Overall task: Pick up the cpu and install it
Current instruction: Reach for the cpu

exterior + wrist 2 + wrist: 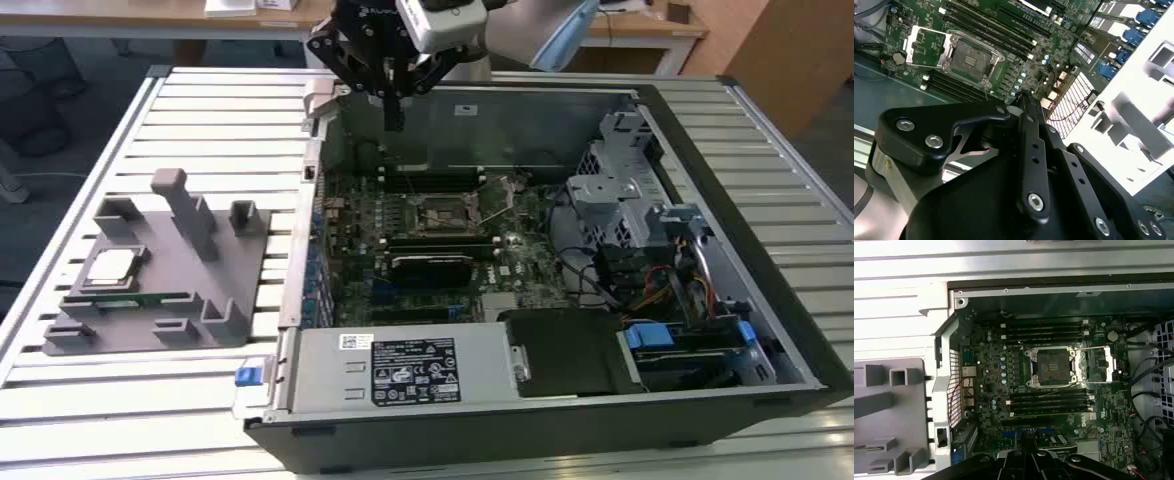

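**Gripper** point(394, 125): fingers drawn together into one narrow bar with nothing between them. It hangs over the far wall of the open computer case point(534, 120), above the far edge of the motherboard point(441, 250).

**Cpu** point(110, 268): lies flat, silver top up, in a recess of the grey holder block point(220, 265). The block sits on the slatted table point(80, 150) at the exterior view's left, outside the case and well apart from the gripper.

**Memory stick** point(140, 298): on the same block, just on the near side of the cpu.

**Cpu socket** point(1054, 367): mid-board, between the banks of memory slots. Its load plate point(1099, 365) is swung open to one side and the seat is bare.

**Progress:** the socket looks ready. The cpu is untouched, so grasping, lifting, carrying across and seating it are all left to do.
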### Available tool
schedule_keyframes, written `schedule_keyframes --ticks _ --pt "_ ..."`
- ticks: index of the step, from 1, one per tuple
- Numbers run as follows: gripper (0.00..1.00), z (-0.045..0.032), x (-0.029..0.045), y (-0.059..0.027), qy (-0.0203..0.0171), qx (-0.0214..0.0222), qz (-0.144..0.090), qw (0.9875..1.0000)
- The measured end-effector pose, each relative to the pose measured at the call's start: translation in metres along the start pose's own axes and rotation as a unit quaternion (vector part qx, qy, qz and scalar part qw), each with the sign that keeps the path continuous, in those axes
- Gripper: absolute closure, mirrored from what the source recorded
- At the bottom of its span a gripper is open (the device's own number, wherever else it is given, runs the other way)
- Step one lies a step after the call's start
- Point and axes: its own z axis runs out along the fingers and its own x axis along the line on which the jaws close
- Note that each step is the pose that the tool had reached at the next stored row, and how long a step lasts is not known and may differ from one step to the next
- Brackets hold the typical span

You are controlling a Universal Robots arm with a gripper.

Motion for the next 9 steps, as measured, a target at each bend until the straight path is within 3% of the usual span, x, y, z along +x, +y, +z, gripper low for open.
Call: schedule_keyframes --ticks 9 --pt "0.89 -0.0001 0.0024 -0.0002 0.0 0.0 0.0 1.0"
